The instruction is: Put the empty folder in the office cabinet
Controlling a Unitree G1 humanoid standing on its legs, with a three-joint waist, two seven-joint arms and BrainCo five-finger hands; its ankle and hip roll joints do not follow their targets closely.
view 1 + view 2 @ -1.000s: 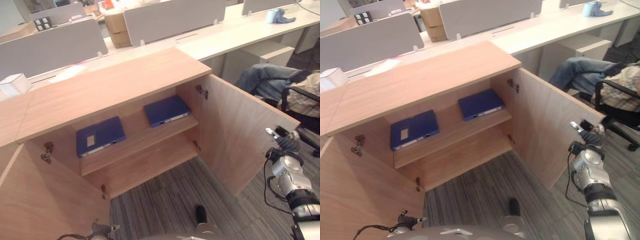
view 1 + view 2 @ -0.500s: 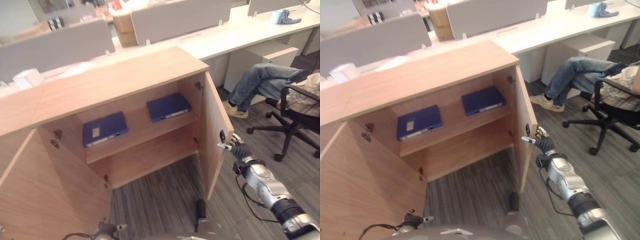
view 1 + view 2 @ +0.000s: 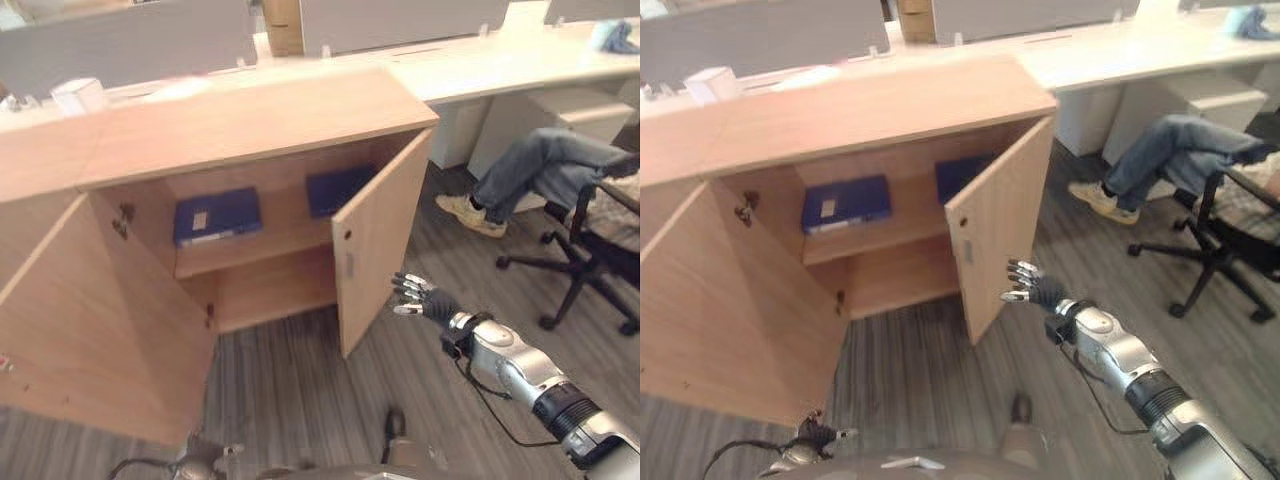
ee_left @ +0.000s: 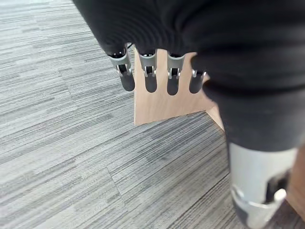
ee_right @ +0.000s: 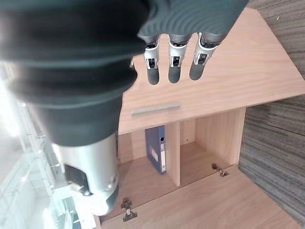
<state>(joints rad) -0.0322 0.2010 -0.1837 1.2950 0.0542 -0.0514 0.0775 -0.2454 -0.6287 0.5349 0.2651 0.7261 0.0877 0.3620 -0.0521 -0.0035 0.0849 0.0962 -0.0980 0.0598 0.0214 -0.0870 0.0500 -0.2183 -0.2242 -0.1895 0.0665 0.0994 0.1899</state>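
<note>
To close up cleanly, the right hand [image 3: 1032, 290], fingers straight and slightly apart, should press flat on the right cabinet door [image 3: 995, 225] near its free edge. Two blue folders [image 3: 845, 202] lie flat on the upper shelf [image 3: 885, 228]. The cabinet is pale, smooth wood-grain laminate. The left hand [image 4: 157, 76] hangs relaxed over ribbed grey carpet [image 4: 71, 143].

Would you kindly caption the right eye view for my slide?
Open robot hand beside the half-closed right cabinet door; blue folders on the shelf.
</note>
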